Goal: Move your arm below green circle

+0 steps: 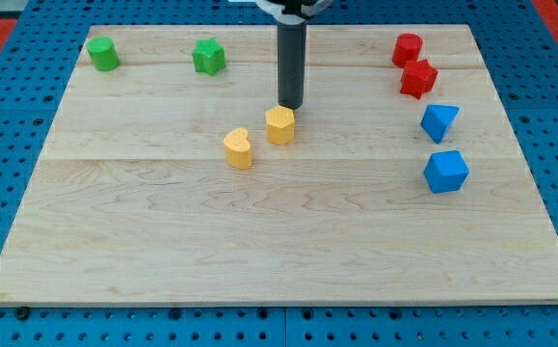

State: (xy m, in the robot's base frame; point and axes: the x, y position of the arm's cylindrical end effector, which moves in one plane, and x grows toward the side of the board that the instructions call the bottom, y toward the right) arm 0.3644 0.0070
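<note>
The green circle (pixel 103 53), a short green cylinder, sits near the top left corner of the wooden board (pixel 279 241). My tip (pixel 290 105) is at the end of the dark rod, near the board's upper middle, far to the right of the green circle and a little lower. It is just above the yellow hexagon block (pixel 280 125), very close or touching. A green star block (pixel 208 57) lies between the green circle and my tip.
A yellow heart-shaped block (pixel 239 148) lies left and below the hexagon. Two red blocks (pixel 407 48) (pixel 418 78) sit at the top right, with a blue block (pixel 439 121) and a blue cube (pixel 446 172) below them.
</note>
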